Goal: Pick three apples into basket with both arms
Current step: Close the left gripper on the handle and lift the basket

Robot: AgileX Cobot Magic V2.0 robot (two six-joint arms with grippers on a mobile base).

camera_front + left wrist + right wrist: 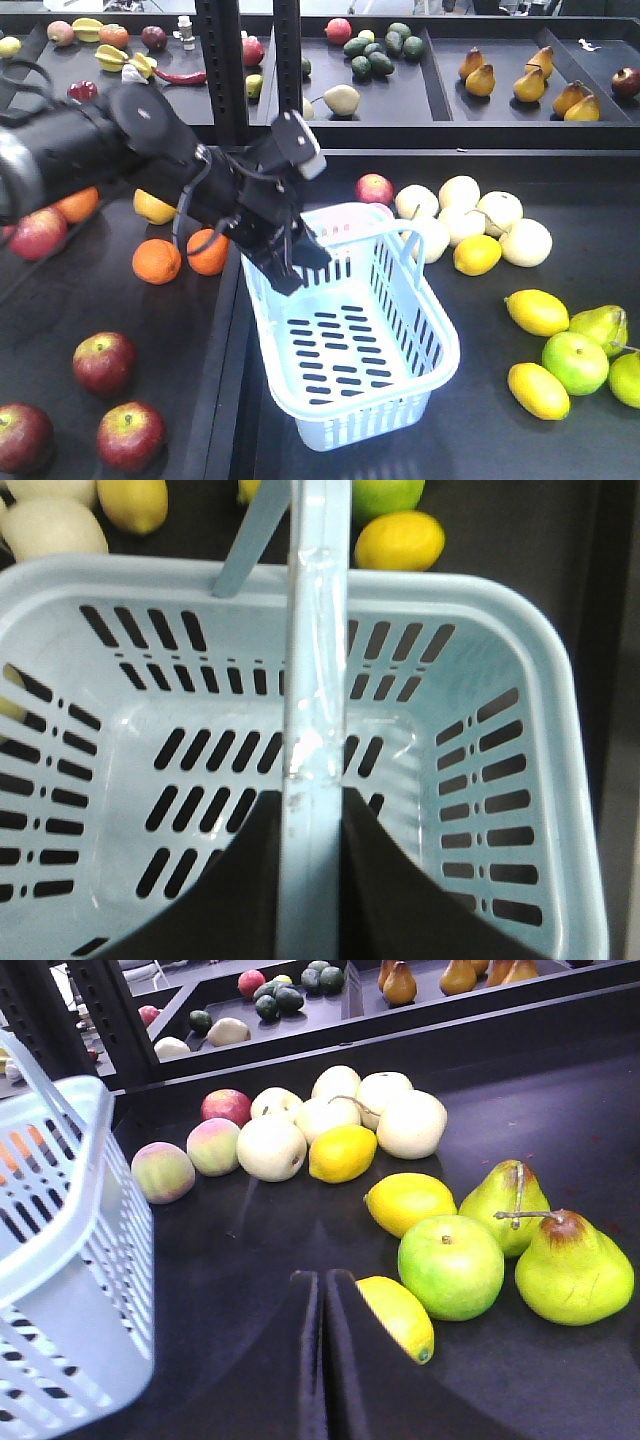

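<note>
The left gripper [290, 262] has its jaws shut tight on the swing handle [315, 680] of the basket [350, 330]. In the left wrist view the pale blue handle runs straight between the 2 black jaws, and both jaws press on it. Under them is the inside of the basket, with rows of slots and nothing in it.

The right gripper [322, 1278] has its jaws closed, with only a thin line between them. They hold nothing. They hang low over the black bench [560, 1130]. A lemon [398, 1315] lies just beside the right jaw.

The basket sits in the middle of the bench, a bit tipped, close to the raised strip that splits the bench in 2.

3 apples [104, 360] lie on the left part of the bench, near its front left corner. They are well apart from the basket. Oranges lie behind them, just beside the left arm [100, 140].

On the right part of the bench are more lemons [537, 311], a green apple [575, 362], green pears [575, 1265] and round pale fruit [500, 210].

Behind the bench is a black shelf [440, 100] with brown pears [480, 78] and dark green fruit [375, 50]. A black post [220, 60] stands in front of it.
</note>
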